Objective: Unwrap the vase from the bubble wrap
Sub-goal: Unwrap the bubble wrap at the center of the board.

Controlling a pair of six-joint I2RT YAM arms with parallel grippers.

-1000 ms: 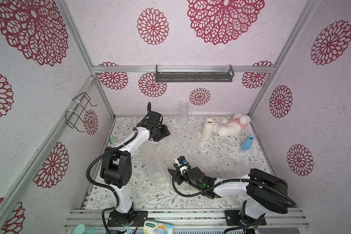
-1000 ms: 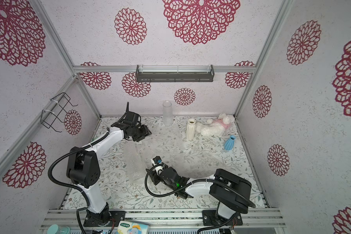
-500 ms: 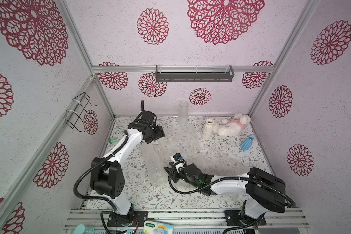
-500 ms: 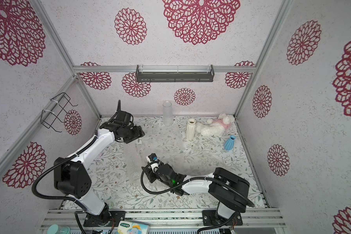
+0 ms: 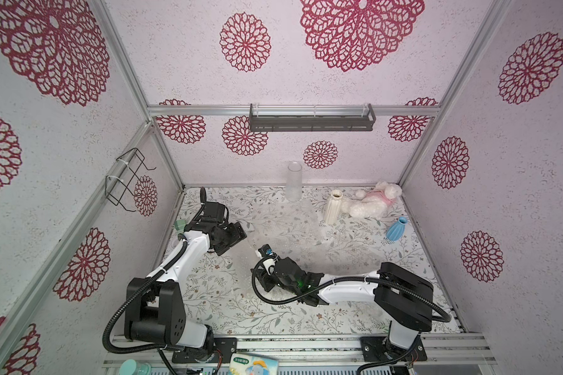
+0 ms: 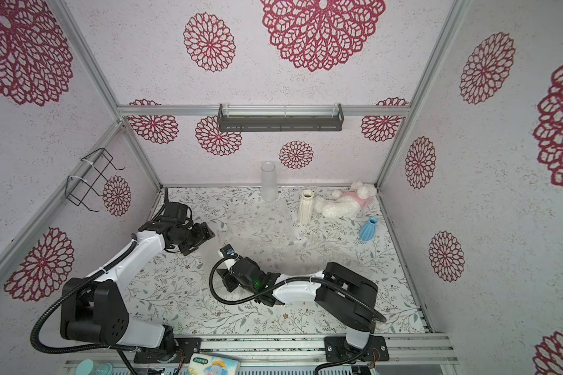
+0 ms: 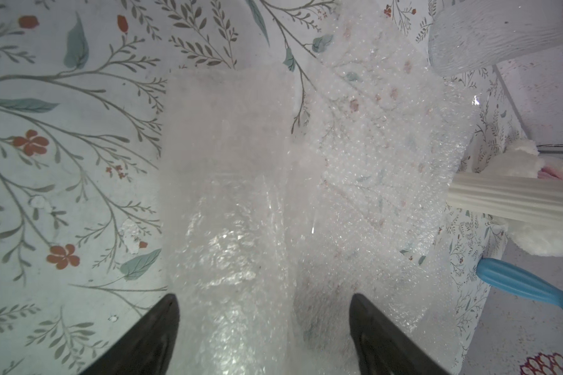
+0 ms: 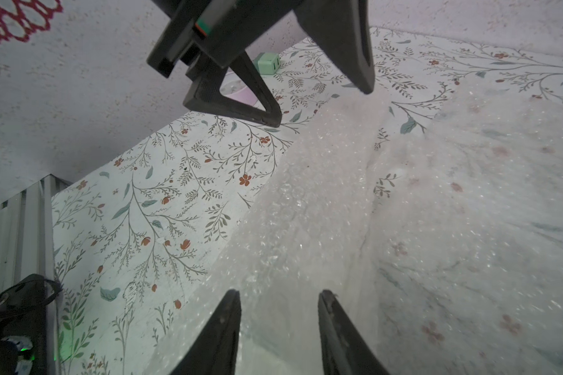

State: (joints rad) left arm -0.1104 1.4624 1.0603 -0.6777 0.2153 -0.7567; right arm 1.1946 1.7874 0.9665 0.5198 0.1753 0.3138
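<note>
Your left gripper (image 7: pixel 264 302) has just opened wide and empty near the bubble wrap (image 7: pixel 228 211), which lies mostly flat on the table (image 5: pixel 208 292) with one strip folded over, so unwrapping needs a fresh grip; whether your right gripper (image 8: pixel 280 293) pinches its end is unclear.

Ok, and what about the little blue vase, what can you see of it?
The blue vase is small and light blue, with ridges running up its round belly and a thin neck that opens at the top. It looks like smooth pottery or plastic. It stands upright on the flowery table, near the right wall and a little in front of the fluffy toy. Nothing but the table touches it.
</note>
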